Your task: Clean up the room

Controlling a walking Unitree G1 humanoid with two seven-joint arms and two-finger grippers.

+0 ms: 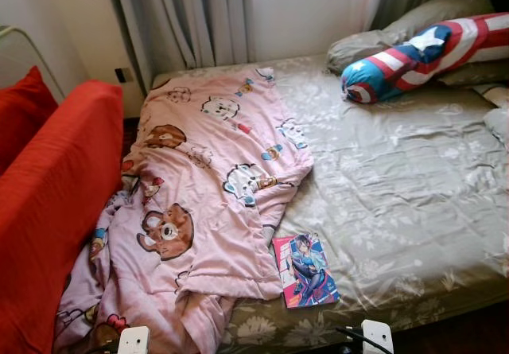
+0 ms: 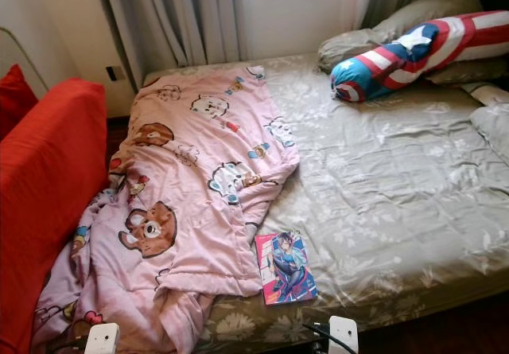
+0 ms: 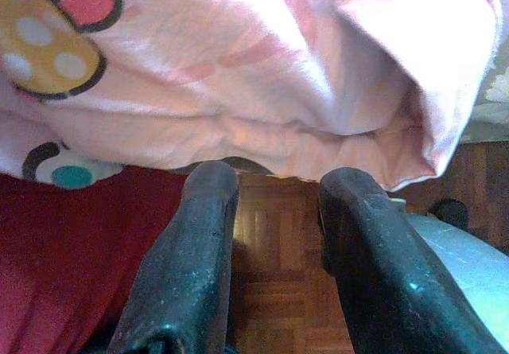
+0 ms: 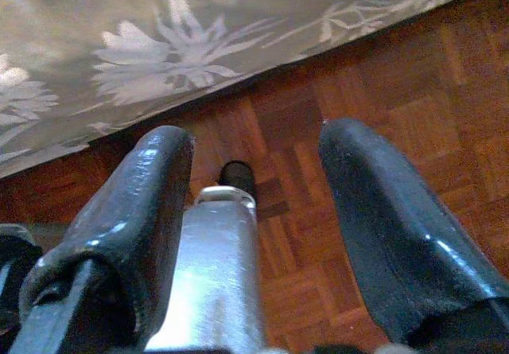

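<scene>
Both hands hang spread, empty; reach squarely for the book (image 1: 305, 270) lower centre on the bed (image 1: 398, 179); avoid snagging the blanket (image 1: 207, 179).

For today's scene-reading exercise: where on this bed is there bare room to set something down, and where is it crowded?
Free: the wide grey-green sheet between the pink blanket and the bed's right edge, below the striped bolster. Crowded: the left side under the rumpled blanket, the head end with pillows, and the front edge where the magazine lies.
</scene>
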